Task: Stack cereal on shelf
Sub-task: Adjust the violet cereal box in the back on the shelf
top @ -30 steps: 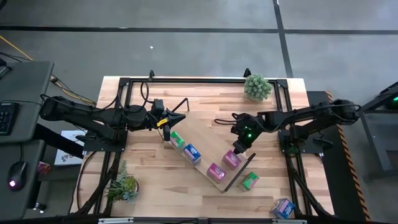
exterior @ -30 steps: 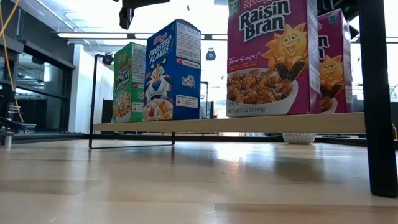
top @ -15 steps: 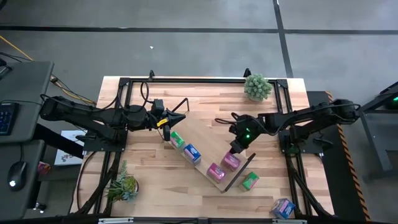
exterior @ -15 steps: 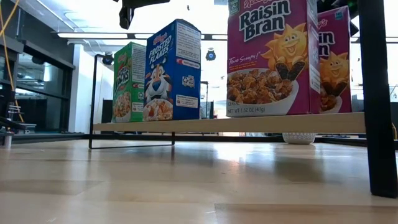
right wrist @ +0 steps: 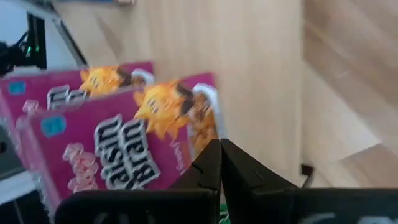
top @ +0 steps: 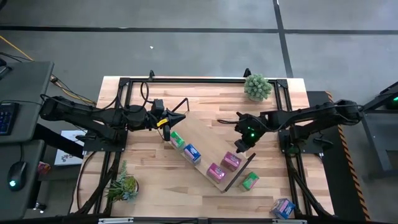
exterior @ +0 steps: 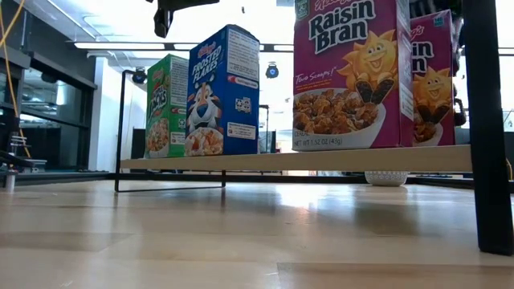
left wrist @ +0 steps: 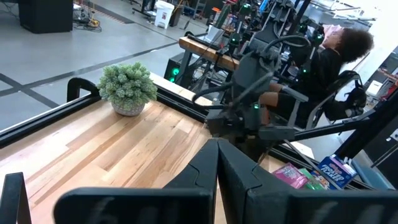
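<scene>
A robotics lab. Beyond the left gripper's fingers (left wrist: 217, 168) stand equipment racks (left wrist: 249, 25), a concrete floor (left wrist: 74, 50), and a seated person (left wrist: 336, 56).

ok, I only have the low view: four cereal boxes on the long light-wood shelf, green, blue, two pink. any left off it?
Observer: Two. A small green cereal box sits on the plank tabletop, just off the end of the shelf on the right arm's side.
Operator: and the other?
Observer: A small blue cereal box sits farther out, by the table edge on that same side.
Operator: right gripper holding anything?
Observer: No. The right gripper is shut and empty, over the shelf beside the end pink Raisin Bran box.
</scene>
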{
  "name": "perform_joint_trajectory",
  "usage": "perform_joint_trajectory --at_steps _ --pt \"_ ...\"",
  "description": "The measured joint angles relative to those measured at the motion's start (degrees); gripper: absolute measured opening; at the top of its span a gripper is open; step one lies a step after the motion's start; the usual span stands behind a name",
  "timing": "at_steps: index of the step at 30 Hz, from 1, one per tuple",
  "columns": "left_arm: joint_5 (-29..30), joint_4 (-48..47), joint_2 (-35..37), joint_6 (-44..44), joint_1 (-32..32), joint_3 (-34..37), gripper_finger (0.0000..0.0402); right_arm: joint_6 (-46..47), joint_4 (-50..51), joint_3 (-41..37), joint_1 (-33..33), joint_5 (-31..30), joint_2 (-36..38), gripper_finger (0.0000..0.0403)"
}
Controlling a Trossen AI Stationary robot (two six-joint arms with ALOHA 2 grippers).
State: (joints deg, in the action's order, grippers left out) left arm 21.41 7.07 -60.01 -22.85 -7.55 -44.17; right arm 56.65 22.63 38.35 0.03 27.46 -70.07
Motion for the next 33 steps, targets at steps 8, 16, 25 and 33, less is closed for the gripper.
perform_joint_trajectory --at_steps 8,16,25,33 --pt "0.0 -0.4 0.0 0.0 0.0 0.0 0.0000 0.9 -2.8 0.0 4.2 -0.6 -0.8 0.0000" --pt "0.0 -0.4 -0.7 0.0 0.0 0.0 0.0000 1.4 -6.1 0.0 5.3 -1.9 -0.9 0.0000" --pt "-0.3 0.2 -3.7 -1.1 0.0 -0.1 0.0000 1.5 -9.9 0.0 5.3 -1.1 -0.9 0.0000" --pt "-0.4 0.6 -4.9 -2.5 0.0 -0.1 0.0000 -0.1 -10.5 0.0 5.3 -0.4 -1.2 0.0000"
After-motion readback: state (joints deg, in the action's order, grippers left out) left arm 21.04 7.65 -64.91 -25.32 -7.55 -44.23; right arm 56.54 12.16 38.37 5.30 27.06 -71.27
